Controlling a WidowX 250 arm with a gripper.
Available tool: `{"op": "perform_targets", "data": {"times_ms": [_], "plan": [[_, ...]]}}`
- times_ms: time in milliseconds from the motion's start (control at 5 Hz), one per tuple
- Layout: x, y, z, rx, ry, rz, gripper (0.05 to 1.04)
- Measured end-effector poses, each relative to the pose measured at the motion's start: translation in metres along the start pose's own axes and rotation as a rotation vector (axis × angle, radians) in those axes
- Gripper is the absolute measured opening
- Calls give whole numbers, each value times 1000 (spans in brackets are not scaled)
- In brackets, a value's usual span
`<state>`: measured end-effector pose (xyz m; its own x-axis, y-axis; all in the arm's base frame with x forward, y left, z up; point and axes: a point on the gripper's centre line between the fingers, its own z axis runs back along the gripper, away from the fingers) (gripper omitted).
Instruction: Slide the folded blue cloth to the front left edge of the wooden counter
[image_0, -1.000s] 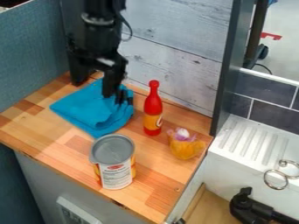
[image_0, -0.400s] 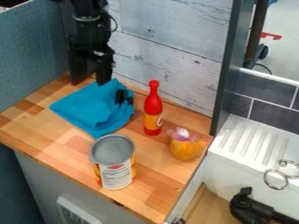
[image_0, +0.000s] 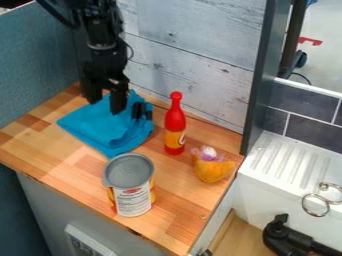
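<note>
Pincer (image_0: 105, 102) has shifted left from small black item (image_0: 141, 110), then dipped over blue cloth (image_0: 110, 130), upper left of frame on bench (image_0: 57, 150). Tips wide, nothing held; cloth now nearest, contact unclear.

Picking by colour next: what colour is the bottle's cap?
Red, like the bottle, in the camera view.

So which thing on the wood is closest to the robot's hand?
The blue cloth, lying just below the hand. The red bottle, grey-topped can and orange thing are all farther away.
</note>
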<state>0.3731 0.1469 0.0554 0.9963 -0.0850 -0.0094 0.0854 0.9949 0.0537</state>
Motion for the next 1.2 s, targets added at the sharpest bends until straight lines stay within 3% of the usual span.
{"op": "perform_targets", "data": {"times_ms": [600,800,1000,1200], "plan": [[9,-1,-41,-44,36,13,1001],[13,4,-48,-84,19,38,1001],[10,5,-49,-78,25,42,1000],[-22,13,-51,-64,67,116,1001]]}}
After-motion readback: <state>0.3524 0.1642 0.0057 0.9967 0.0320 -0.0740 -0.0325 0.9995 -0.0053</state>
